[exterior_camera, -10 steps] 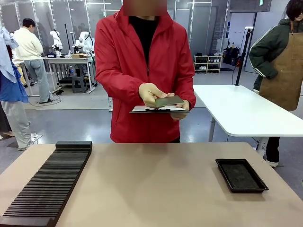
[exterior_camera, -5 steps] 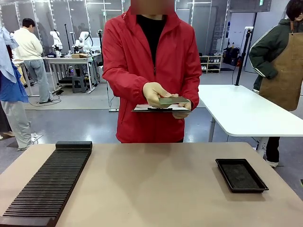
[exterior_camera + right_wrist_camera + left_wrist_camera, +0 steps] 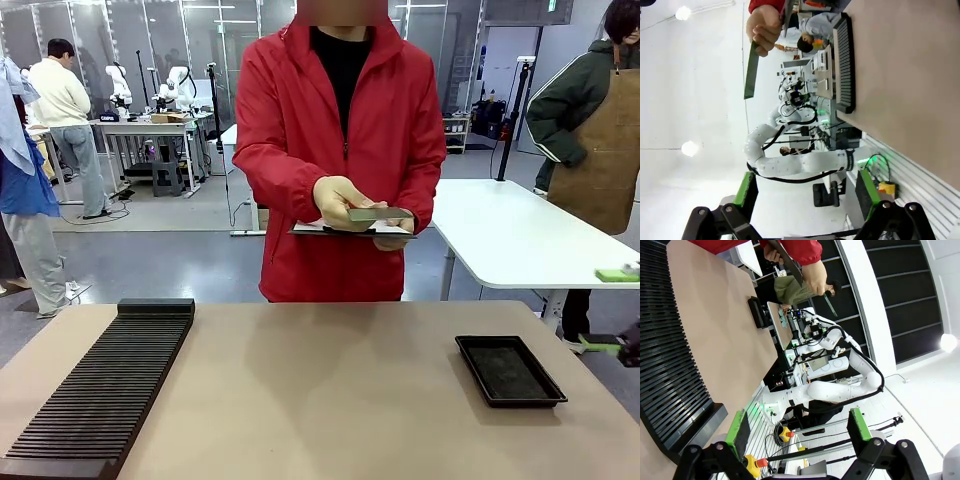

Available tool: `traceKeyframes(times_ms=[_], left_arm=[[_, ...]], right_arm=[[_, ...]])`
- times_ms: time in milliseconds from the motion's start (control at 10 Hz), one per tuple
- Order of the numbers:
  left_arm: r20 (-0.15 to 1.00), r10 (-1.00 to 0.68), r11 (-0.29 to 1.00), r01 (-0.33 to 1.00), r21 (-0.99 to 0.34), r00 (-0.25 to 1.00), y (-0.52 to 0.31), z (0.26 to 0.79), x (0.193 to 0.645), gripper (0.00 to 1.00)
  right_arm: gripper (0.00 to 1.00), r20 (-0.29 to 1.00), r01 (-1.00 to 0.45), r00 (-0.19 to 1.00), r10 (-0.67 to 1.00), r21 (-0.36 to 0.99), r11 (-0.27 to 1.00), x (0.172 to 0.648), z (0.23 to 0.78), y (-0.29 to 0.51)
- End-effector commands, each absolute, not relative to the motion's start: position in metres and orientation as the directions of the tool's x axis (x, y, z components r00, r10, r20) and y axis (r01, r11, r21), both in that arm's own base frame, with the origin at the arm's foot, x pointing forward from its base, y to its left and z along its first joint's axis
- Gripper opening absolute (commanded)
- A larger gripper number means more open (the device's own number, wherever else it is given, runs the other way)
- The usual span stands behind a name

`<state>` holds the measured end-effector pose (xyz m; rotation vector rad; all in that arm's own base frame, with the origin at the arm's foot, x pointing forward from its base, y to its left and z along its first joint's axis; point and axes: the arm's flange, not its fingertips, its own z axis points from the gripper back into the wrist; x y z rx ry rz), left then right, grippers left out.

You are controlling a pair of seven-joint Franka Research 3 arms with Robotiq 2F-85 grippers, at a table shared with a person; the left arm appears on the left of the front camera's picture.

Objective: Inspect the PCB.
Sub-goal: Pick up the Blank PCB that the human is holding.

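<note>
Person in red jacket has stepped toward robot's right; thin green rectangular PCB point(image 3: 378, 213) now held level in person's hand point(image 3: 340, 203) over white clipboard point(image 3: 310, 229), well ahead of both tools. Right gripper point(image 3: 805, 195) spread, empty, green pads point(image 3: 600, 345) just edged into front view; left gripper point(image 3: 797, 430) spread, empty. Inspection likely still person's, handover perhaps coming

Tan table point(image 3: 330, 390) carries two items: a long black slotted rack point(image 3: 100, 390) along its left side and a shallow black tray point(image 3: 508, 370) at right, well apart.
</note>
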<state>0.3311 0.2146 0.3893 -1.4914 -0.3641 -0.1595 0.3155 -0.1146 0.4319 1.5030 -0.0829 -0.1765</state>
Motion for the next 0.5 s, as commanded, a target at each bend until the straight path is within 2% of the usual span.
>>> traceKeyframes(times_ms=[0,400], left_arm=[[0.334,0.118,0.084,0.326,-0.942,0.935,0.215,0.392,0.33,1.0],[0.334,0.118,0.084,0.326,-0.942,0.935,0.215,0.392,0.33,1.0]], right_arm=[[1.0,-0.132,0.143,0.979,-0.155,0.988,0.06,0.33,0.457,-0.089],[1.0,-0.213,0.221,0.971,-0.105,0.972,0.078,0.365,0.495,-0.036]])
